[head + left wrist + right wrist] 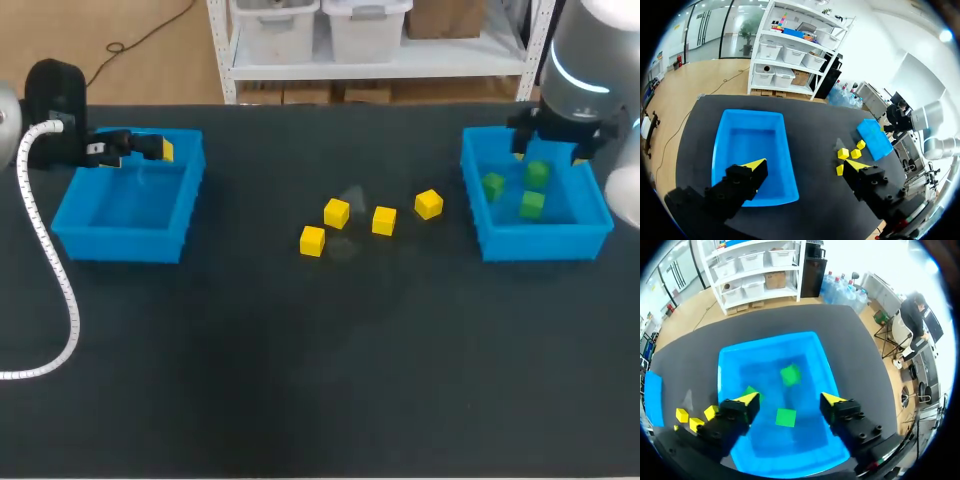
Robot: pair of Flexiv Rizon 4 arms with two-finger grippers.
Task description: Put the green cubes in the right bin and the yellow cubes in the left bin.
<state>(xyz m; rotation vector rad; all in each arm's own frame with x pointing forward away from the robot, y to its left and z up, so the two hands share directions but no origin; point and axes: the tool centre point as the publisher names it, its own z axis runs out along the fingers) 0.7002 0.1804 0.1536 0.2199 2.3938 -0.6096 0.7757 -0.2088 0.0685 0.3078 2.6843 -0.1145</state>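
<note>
Head view: four yellow cubes (384, 220) lie loose on the dark tabletop (300, 380), between the left bin (120, 242) and the right bin (540, 245). Three green cubes (532, 205) sit inside the right bin. Over the left bin hangs the left hand (807, 165), fingers apart (gripping nothing). Over the right bin hangs the right hand (790, 399), fingers likewise spread.

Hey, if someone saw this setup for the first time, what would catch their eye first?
Four yellow cubes sit loose in the middle of the black table. The blue right bin holds three green cubes under the open right claw. The blue left bin lies empty, with the open left claw over its far rim.
</note>
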